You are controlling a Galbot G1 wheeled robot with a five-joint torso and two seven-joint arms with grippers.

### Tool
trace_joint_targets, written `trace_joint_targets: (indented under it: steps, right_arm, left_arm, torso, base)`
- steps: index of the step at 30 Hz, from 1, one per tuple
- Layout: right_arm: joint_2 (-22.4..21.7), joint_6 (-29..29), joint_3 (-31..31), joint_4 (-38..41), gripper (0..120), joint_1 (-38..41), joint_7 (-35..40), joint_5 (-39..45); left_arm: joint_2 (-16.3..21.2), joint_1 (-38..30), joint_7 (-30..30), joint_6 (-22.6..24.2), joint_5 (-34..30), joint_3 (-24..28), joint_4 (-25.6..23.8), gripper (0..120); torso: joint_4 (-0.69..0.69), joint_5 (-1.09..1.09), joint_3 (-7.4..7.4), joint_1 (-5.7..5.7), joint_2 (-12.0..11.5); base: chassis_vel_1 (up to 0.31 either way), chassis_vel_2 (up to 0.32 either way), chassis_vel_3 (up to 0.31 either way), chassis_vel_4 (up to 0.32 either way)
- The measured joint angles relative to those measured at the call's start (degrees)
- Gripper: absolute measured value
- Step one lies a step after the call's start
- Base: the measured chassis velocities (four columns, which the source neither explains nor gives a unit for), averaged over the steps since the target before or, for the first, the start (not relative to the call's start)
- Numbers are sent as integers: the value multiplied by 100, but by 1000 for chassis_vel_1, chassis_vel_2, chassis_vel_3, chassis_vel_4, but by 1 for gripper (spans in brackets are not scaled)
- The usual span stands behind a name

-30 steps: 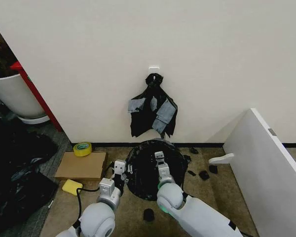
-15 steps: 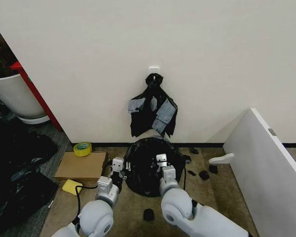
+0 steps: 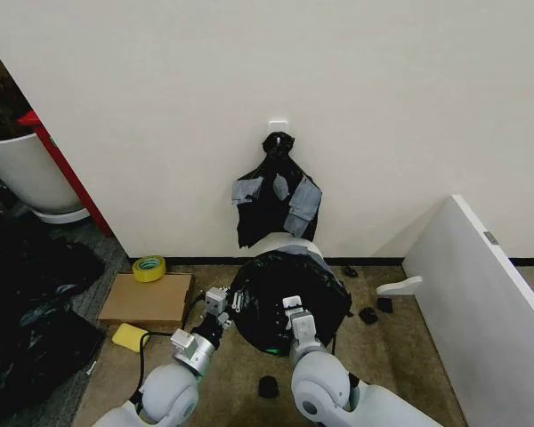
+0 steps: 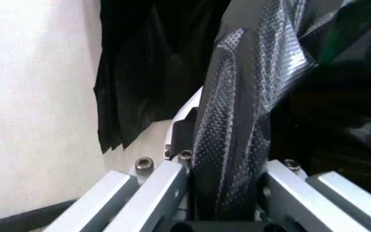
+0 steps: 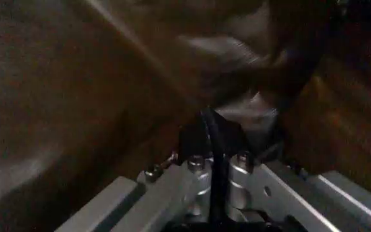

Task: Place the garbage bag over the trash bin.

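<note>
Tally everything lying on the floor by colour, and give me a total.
Black: 6 - the garbage bag over the bin, three small black pieces beside it, a puck near the arms, and a heap of black bags at the far left.
Yellow: 2 - a tape roll and a sponge.
Brown: 1 - a flat cardboard box.
White: 1 - a small bracket.
Total: 10

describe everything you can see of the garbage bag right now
The garbage bag is thin, glossy black plastic, crinkled and spread open over the round bin against the wall, below a knotted bunch of black bags hanging there. A sliver of the cream trash bin shows behind its top edge. The left pincer is shut on a fold at its left edge; the right pincer is shut on film at the front.
</note>
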Motion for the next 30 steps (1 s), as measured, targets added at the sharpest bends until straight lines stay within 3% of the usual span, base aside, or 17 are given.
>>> trace_joint_targets:
  steps: [11, 23, 27, 30]
  right_arm:
    - [180, 147, 37, -517, 0, 126, -158, -163]
    - [-11, 1080, 147, -257, 0, 55, -821, -325]
    - [-206, 913, 201, 181, 0, -91, -685, -113]
    - [-274, 210, 289, 515, 0, -174, -171, 546]
  left_arm:
    - [19, 126, 35, 32, -18, 12, -284, 0]
    - [19, 85, 53, 41, -5, -52, -216, 0]
    - [17, 58, 61, 38, -5, -106, -180, 0]
    - [31, 40, 114, -26, 26, -127, -136, 0]
  torso:
    - [0, 0, 0, 0, 0]
    - [-1, 0, 0, 0, 0]
    - [-1, 0, 0, 0, 0]
    - [-2, 0, 0, 0, 0]
  base:
    - [0, 0, 0, 0]
    - [0, 0, 0, 0]
    - [0, 0, 0, 0]
    - [0, 0, 0, 0]
